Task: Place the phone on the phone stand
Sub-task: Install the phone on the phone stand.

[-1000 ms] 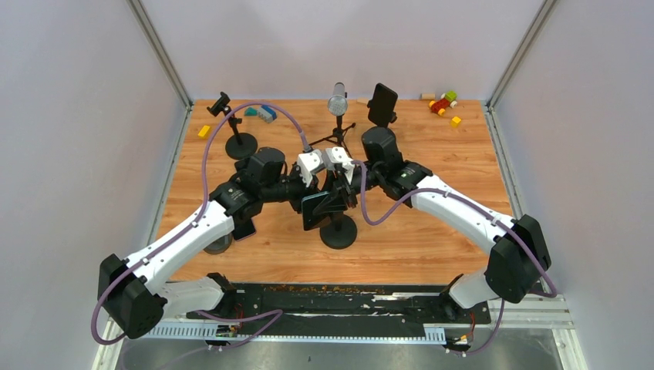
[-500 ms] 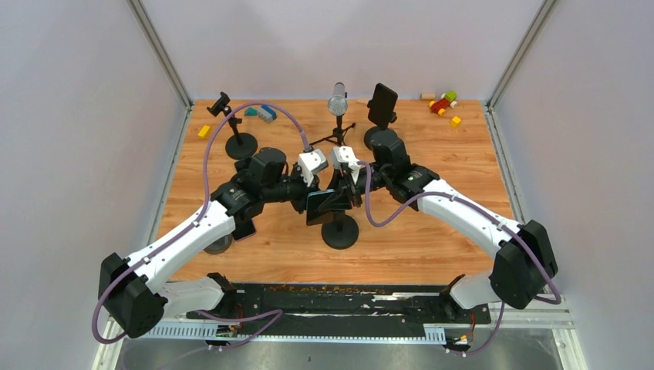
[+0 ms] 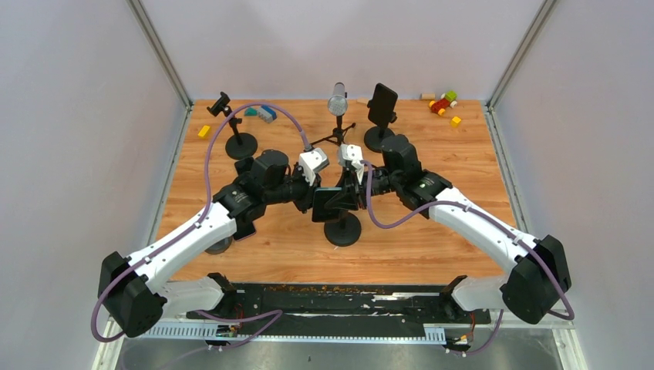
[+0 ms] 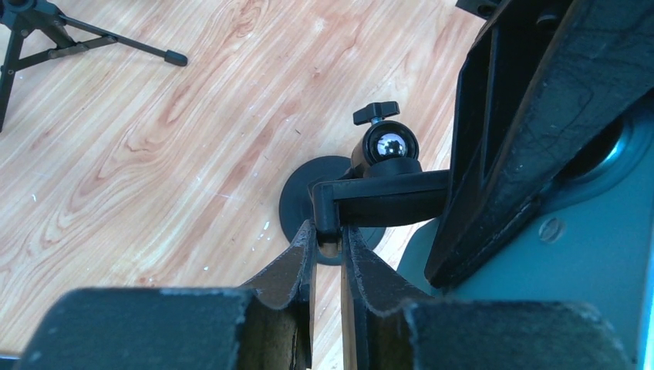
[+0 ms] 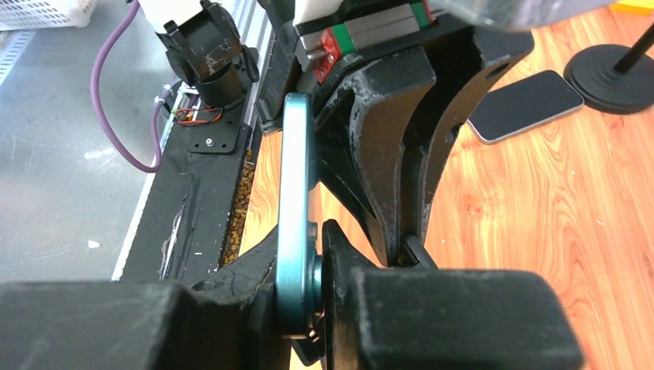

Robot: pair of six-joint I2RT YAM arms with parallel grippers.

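The teal phone [image 5: 297,208] looks like a thin, stiff, slick slab, lightish but crackable, so pinching its flat faces near one end seems right, leaving the edges free for the clamp. From the near edge both arms stretch forward and bend inward, meeting mid-table. The right gripper [image 5: 297,270] is clamped on the phone, held on edge just beside the phone stand [image 4: 307,196], and the left gripper [image 4: 328,235] is pinched onto the stand's bracket [image 4: 385,193].

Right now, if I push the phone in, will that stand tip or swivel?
Tipping seems unlikely: the stand has a flat round base, and the left gripper pinches its clamp arm. Its ball joint might swivel under pressure.
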